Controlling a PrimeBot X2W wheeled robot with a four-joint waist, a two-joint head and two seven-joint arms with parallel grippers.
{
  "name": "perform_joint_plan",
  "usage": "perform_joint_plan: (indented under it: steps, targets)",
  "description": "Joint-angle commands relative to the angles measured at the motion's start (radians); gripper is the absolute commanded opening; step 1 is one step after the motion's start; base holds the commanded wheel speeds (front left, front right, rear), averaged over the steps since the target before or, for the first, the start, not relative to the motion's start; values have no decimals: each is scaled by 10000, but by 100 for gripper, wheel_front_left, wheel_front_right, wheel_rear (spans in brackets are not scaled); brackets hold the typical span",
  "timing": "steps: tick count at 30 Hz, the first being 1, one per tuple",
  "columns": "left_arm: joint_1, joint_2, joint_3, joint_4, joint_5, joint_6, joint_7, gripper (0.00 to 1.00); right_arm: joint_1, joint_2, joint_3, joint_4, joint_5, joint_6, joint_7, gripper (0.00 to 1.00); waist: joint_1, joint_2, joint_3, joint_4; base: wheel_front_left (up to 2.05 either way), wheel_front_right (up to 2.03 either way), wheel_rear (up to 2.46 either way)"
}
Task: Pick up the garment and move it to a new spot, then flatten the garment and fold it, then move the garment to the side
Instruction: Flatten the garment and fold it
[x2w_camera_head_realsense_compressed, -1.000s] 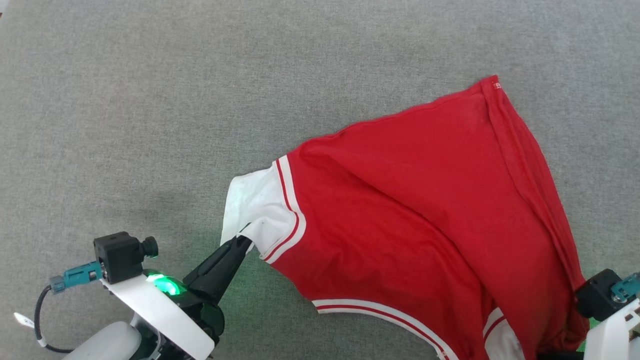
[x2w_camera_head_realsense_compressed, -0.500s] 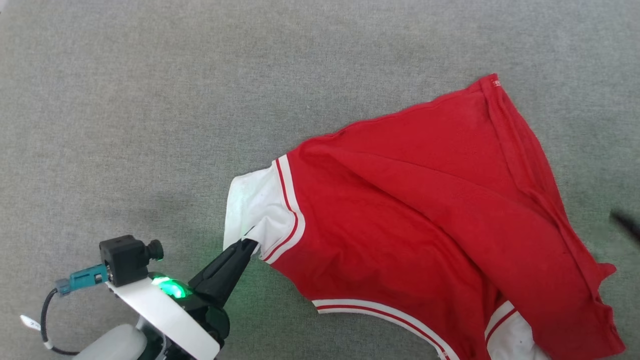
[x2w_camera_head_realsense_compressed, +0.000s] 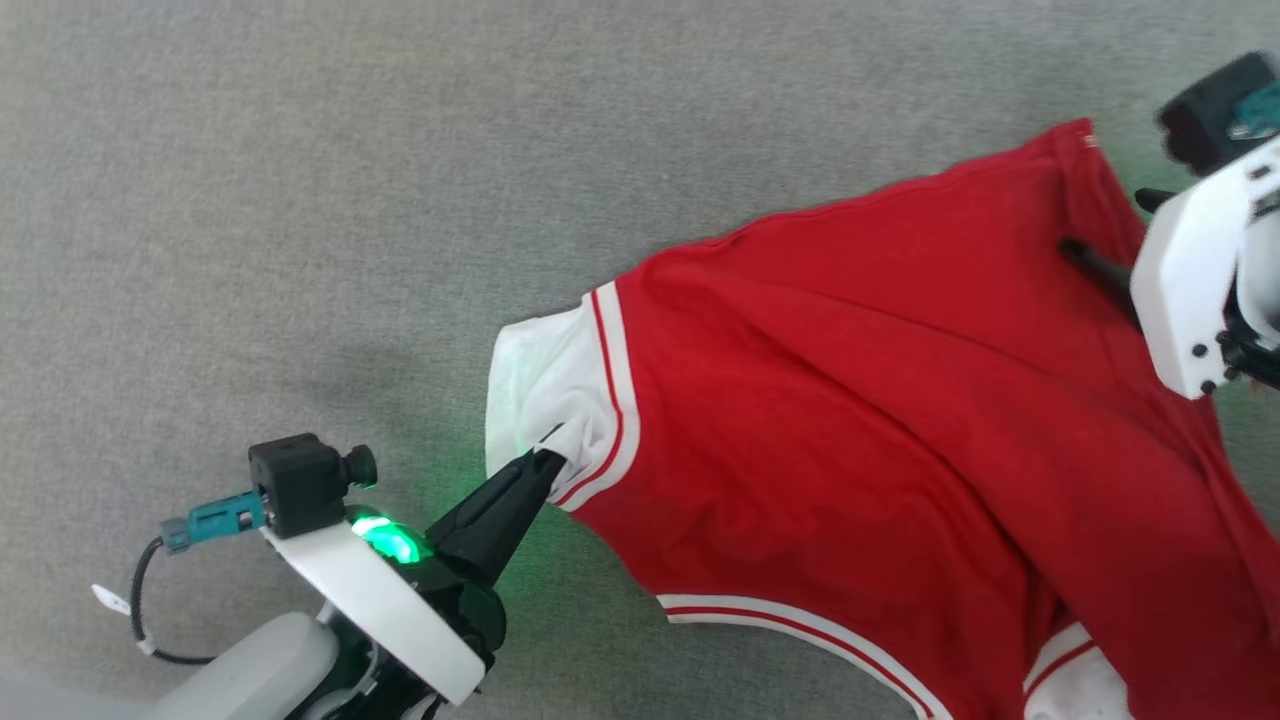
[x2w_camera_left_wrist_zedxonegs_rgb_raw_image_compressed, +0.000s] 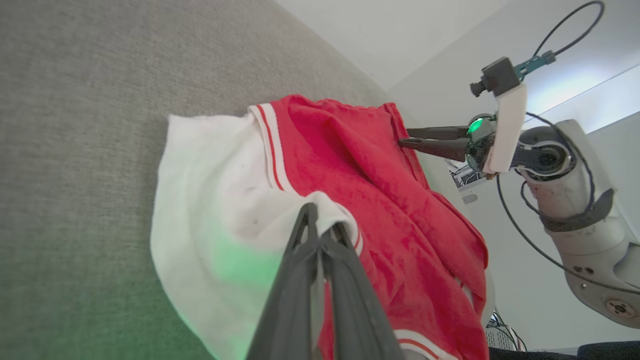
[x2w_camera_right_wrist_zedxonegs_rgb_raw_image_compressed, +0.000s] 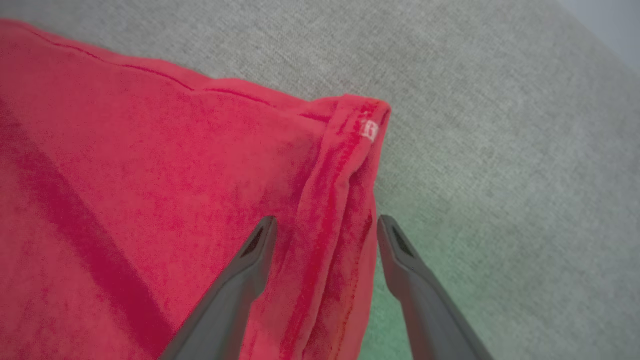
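Since a second ago, the right gripper (x2w_camera_right_wrist_zedxonegs_rgb_raw_image_compressed: 325, 220) has let go of the lower corner of the red T-shirt (x2w_camera_head_realsense_compressed: 880, 420) and swung up to its far hem corner. The jaws stand wide apart and hold nothing. They straddle the folded red edge, with a small white label (x2w_camera_right_wrist_zedxonegs_rgb_raw_image_compressed: 369, 129) just ahead of the tips. One finger is over the cloth, the other over the grey tabletop (x2w_camera_head_realsense_compressed: 300, 200). The left gripper (x2w_camera_head_realsense_compressed: 548, 462) is pinched tight on the white sleeve end (x2w_camera_head_realsense_compressed: 545, 385), with a fold of it caught between its tips. The red T-shirt lies wrinkled on the tabletop, stretching from the left gripper's tips across to the right gripper.
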Motion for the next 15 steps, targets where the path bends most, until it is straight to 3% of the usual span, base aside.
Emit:
perform_joint_plan:
  steps: [1,9,10,11,12,15]
  targets:
    - [-197,-71,-28,13,79,-40,-61,0,-388,-107,262,308,-140,-5,-136,100,0,0,117,133,0,0,0]
    - [-276,-239,-137,118,64,-41,-138,0,-938,-122,1651,1968,242,-2,-112,100,0,0,314,245,0,0,0]
    - [-302,-251,-157,122,70,-41,-142,0,-944,-114,1820,2102,320,-2,-80,64,0,0,325,235,0,0,0]
    - [-337,-266,-179,130,75,-41,-133,0,-897,-79,2010,2230,442,-2,33,41,0,0,328,225,0,0,0]
    - [-370,-273,-196,154,73,-41,-138,0,-883,-68,2160,2300,500,1,41,0,0,0,330,213,0,0,0]
    - [-500,-289,-249,275,22,-41,-148,0,-1018,-48,2348,2491,710,-3,-228,0,0,0,250,161,0,0,0]
